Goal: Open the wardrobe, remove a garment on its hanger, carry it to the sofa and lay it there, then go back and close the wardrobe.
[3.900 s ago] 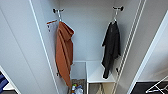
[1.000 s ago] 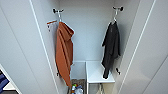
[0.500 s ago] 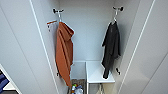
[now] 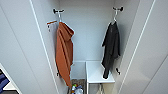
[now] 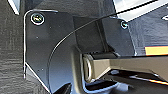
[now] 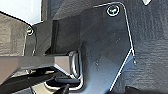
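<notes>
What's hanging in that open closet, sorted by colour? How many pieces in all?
Black garment: 1, on a hanger at the right hook of the wardrobe
Orange-rust hooded garment: 1, hanging at the left hook
Total hanging: 2

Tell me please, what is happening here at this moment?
The robot faces the wardrobe, whose doors are open. Nothing is being handled. A black garment hangs on its hanger from a hook on the right, above a white shelf. An orange hooded garment hangs from a hook on the left. Some small items lie on the wardrobe floor.
</notes>
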You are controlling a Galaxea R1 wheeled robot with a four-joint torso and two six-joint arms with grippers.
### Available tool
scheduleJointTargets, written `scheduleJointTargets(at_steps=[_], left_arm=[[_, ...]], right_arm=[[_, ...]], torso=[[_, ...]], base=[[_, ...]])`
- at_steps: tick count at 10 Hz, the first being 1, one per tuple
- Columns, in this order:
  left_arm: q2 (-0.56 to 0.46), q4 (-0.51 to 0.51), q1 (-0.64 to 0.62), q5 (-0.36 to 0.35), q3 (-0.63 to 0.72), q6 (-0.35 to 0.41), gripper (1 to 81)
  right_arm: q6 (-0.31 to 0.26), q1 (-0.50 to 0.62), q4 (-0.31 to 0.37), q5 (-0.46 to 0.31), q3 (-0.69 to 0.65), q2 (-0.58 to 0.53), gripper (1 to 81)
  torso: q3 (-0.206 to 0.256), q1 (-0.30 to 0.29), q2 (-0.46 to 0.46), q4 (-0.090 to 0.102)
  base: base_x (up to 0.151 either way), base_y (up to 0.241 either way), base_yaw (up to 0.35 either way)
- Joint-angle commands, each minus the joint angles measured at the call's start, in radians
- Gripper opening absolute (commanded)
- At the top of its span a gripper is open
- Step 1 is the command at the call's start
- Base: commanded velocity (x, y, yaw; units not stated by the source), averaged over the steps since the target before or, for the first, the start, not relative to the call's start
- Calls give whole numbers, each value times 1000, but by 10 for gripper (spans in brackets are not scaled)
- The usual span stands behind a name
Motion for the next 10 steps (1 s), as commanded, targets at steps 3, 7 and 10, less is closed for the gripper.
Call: scheduleJointTargets(at_steps=[3,7,10], left_arm=[[1,17,-27,40,5,1,811],[5,17,-27,38,5,1,811],[5,17,-22,38,5,1,811]], right_arm=[[4,29,15,-37,-18,14,811],[1,22,9,-32,-71,63,811],[0,23,6,-32,-87,73,811]], torso=[[0,0,0,0],[0,0,0,0],[0,-1,-1,0]], base=[[0,0,0],[0,0,0],[47,0,0]])
